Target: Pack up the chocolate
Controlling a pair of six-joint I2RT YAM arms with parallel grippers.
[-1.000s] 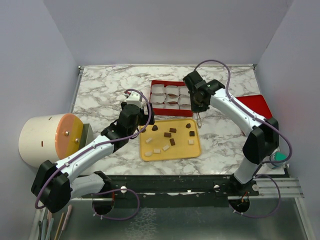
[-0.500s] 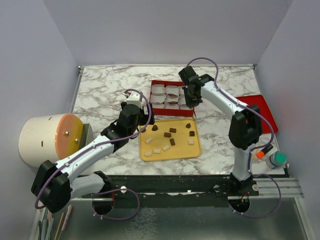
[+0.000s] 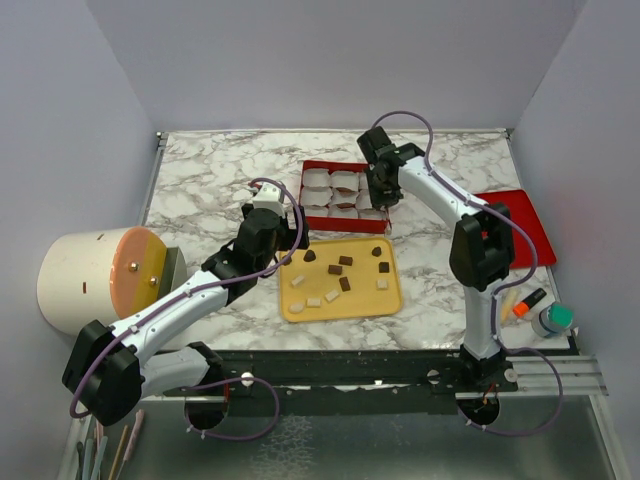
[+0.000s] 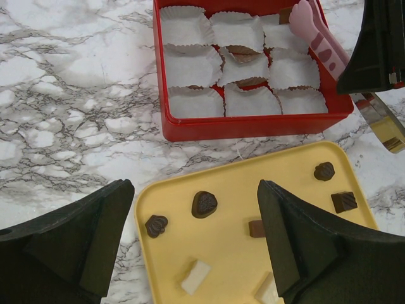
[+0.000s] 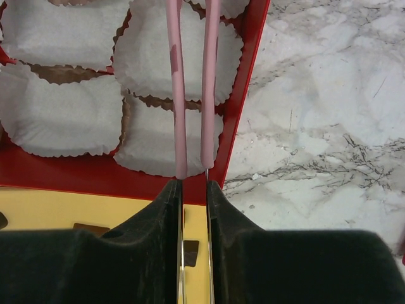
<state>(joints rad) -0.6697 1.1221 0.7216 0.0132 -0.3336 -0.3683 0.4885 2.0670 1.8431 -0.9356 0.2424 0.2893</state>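
Right end effector [image 5: 193,190] pinched pink tongs [image 5: 175,95], blades a slit apart, lying over the cups [image 5: 171,57] along one wall of the red box [image 5: 243,95]. Tips in view, load unknown. Left end effector [image 4: 195,190] spread wide above the yellow tray [image 4: 234,253], where chocolate [image 4: 204,204] lay loose. Risks, as I judged: tongs snagging crinkled paper and dragging a cup; a piece dropping onto the desk [image 4: 63,95].
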